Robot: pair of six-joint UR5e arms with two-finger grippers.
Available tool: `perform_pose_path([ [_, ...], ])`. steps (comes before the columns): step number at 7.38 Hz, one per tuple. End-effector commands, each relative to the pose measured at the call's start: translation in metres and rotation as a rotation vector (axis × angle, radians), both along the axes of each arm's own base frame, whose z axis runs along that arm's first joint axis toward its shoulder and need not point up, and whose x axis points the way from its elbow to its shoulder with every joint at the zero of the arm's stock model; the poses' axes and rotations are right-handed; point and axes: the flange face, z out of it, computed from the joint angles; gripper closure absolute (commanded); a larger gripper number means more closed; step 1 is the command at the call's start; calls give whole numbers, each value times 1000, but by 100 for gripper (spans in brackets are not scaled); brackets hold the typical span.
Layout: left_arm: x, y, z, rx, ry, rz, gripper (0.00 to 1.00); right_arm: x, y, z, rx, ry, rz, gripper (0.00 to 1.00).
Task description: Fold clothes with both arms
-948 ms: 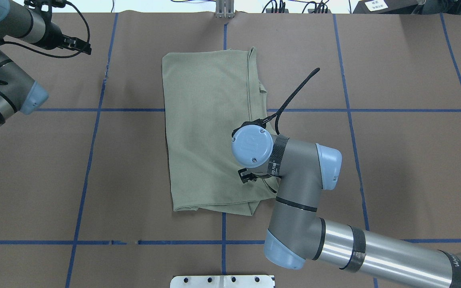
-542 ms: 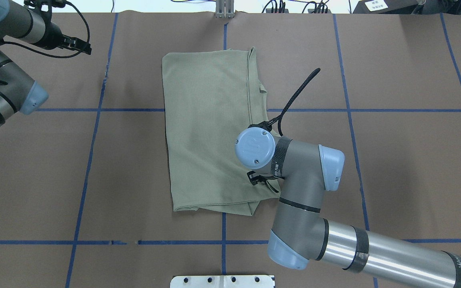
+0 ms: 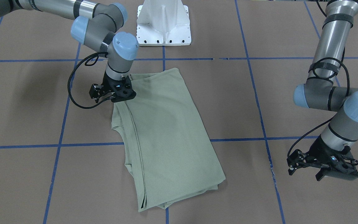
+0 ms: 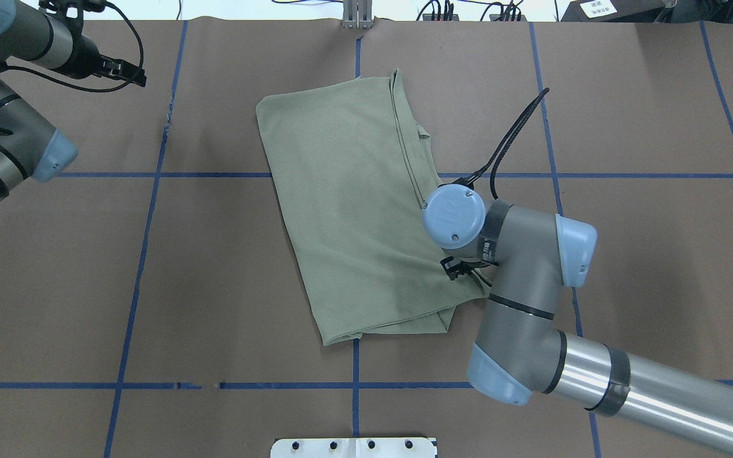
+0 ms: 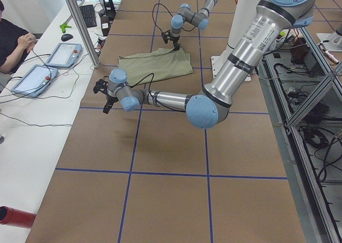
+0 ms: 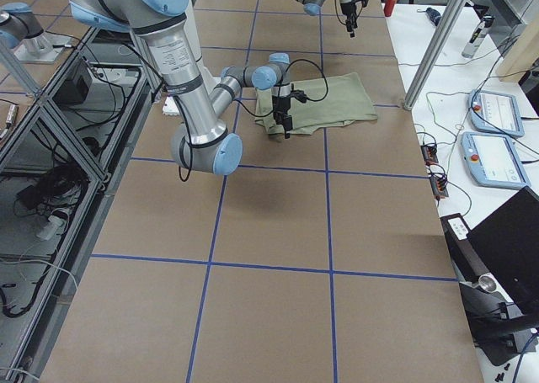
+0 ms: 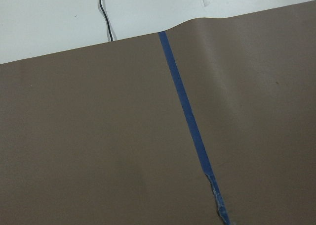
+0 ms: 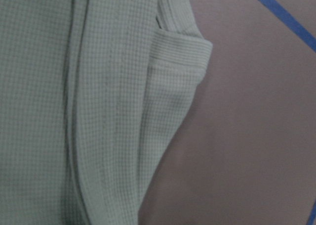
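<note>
Dragging the folded shirt [image 3: 169,137] on the table [image 3: 259,93] appeared to be the step in hand. The right claw [image 3: 119,98] stood on the shirt's corner, and the garment spread away from it, skewed to the tape grid [image 3: 89,144]. For a clean result, the claw should hold all layers together at that corner and travel low and slowly, so that the stacked edges beside it do not fan apart. Its fingertips were open, only pressing on the cloth. The left claw [image 3: 334,174] hung well apart from the shirt, holding nothing, and it was wide open. The neckline was out of sight. A ribbed cuff [image 8: 180,52] poked out of the fold.
</note>
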Motion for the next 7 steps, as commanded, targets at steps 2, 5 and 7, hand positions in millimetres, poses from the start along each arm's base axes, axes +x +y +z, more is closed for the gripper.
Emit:
perform_pose_path([
  [2,2,1,0,1,0,3,0,41,-6,7,19,-5,-2,0],
  [5,2,2,-6,8,9,4,0,68,-15,29,4,9,29,1],
  [7,9,17,-39,-73,147,53,0,93,-49,-2,-14,-220,58,1],
])
